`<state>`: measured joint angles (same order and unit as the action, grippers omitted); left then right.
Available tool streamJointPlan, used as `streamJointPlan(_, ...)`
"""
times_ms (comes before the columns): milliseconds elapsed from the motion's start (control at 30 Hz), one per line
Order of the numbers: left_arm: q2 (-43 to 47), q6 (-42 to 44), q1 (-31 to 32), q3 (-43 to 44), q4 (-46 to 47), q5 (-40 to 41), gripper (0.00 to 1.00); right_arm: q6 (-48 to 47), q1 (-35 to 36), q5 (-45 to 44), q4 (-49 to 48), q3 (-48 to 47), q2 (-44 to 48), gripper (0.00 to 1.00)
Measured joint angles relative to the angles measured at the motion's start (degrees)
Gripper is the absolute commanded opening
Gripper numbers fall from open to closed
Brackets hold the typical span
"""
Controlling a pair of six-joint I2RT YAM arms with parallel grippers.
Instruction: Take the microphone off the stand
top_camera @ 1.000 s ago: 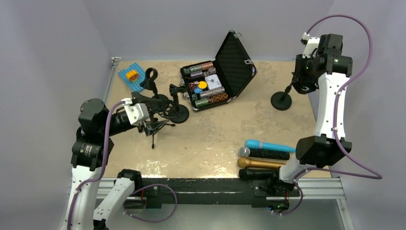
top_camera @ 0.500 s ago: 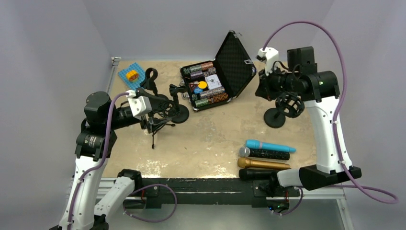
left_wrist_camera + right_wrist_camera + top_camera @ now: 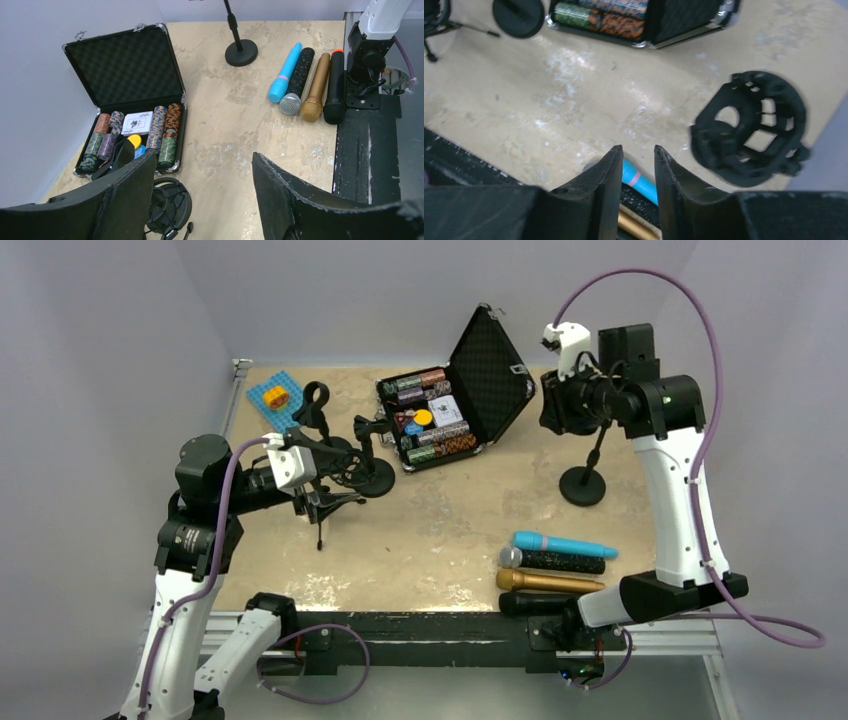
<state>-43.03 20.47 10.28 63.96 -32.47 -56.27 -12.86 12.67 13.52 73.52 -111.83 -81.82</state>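
1. Right gripper (image 3: pixel 637 150): fingers almost together with only a thin slit between them, and nothing held. It is high over the right side of the table (image 3: pixel 450 530).
2. Stand (image 3: pixel 583 484): round base flat on the table, pole upright. In the top view the pole's top end is up by the right gripper; cannot tell if they touch.
3. Shock mount (image 3: pixel 749 130): black cage ring, just right of the right fingers in the wrist view and apart from them. Bare table shows through the ring.
4. 4 microphones lie side by side on the table at the near edge, beside the right arm's base, well apart from the stand. From far to near: blue microphone (image 3: pixel 563 544), speckled microphone (image 3: pixel 553 561) with a silver grille, gold microphone (image 3: pixel 545 582), black microphone (image 3: pixel 535 603). All heads point left in the top view.
5. The blue microphone shows through the slit between the right fingers in the wrist view, far below them.
6. Left gripper (image 3: pixel 202 160): wide open, nothing between the fingers. It is high over the left side of the table.
7. Left shock mount (image 3: pixel 167 206): black, on the table at the bottom of the left wrist view, near the left-hand finger.
8. Poker chip case (image 3: pixel 495 365): open with the lid up, at the far middle of the table, with chips in rows.
9. Blue plate (image 3: pixel 262 400) at the far left corner with an orange block (image 3: pixel 276 396) on it.
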Motion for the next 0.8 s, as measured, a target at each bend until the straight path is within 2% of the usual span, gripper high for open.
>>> streamJointPlan(67,0.00,0.00,0.00,0.00,0.00,0.00,0.74,0.70,-1.77,-1.99,-0.42,-1.64,-0.15,0.52)
streamJointPlan(133,0.02,0.00,0.00,0.00,0.00,0.00,0.74,1.51,-4.96,-3.69,-1.42,-4.28,-0.70,0.69)
streamJointPlan(267,0.11,-0.02,0.02,0.00,0.00,0.02,0.74,2.01,-11.23,-5.42,-2.38,-7.28,-2.34,0.86)
streamJointPlan(333,0.26,-0.04,0.02,0.00,0.02,0.02,0.74,2.01,-13.29,-5.79,-2.45,-7.15,-3.23,0.90)
streamJointPlan(467,0.70,-0.04,0.02,0.00,0.04,0.02,0.74,2.38,-15.52,-7.28,-2.56,-2.97,-3.78,0.90)
streamJointPlan(800,0.90,-0.42,0.02,0.00,0.11,0.04,0.74,5.09,-21.97,-8.17,-2.69,-3.87,-9.22,0.77)
